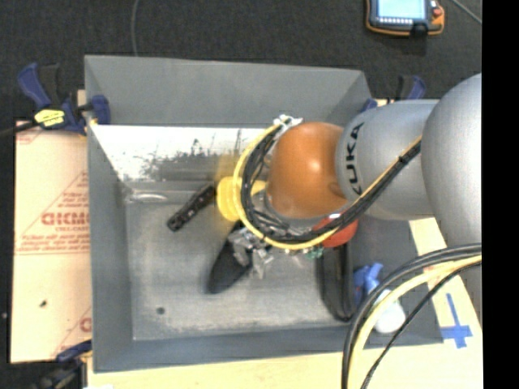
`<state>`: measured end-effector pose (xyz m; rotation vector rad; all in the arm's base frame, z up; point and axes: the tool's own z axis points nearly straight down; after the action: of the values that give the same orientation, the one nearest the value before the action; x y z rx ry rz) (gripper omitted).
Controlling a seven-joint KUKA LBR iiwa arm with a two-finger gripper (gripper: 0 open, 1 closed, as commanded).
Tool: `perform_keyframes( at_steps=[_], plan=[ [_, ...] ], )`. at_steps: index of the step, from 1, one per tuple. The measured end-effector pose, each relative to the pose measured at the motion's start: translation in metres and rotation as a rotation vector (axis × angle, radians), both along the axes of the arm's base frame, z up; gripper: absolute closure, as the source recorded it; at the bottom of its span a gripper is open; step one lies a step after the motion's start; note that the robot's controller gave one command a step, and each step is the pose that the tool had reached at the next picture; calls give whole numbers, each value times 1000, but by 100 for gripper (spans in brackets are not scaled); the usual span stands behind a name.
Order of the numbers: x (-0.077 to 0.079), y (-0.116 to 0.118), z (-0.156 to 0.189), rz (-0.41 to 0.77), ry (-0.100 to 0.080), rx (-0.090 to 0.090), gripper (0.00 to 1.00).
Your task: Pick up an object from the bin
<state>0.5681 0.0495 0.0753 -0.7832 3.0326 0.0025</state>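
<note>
My gripper (253, 254) is low in the middle of the bin, mostly hidden beneath the arm's orange cover. Its metal tip sits right at the upper end of a black, teardrop-shaped thing (223, 273) lying on the bin floor. Whether it touches that thing I cannot tell. Just behind it, to the upper left, lies a yellow round thing (226, 195) with a black handle (190, 208) sticking out to the left.
A long dark thing (331, 286) lies along the bin's right wall, and a bit of red (347, 232) shows under the arm. The arm and its cables cover the bin's right half. The floor to the left and front is bare grey metal.
</note>
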Motion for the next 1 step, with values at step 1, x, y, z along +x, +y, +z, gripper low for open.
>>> perform_keyframes(
  at_steps=[1],
  plan=[
    [-3,-1,19,-1,12,-1,100]
  ],
)
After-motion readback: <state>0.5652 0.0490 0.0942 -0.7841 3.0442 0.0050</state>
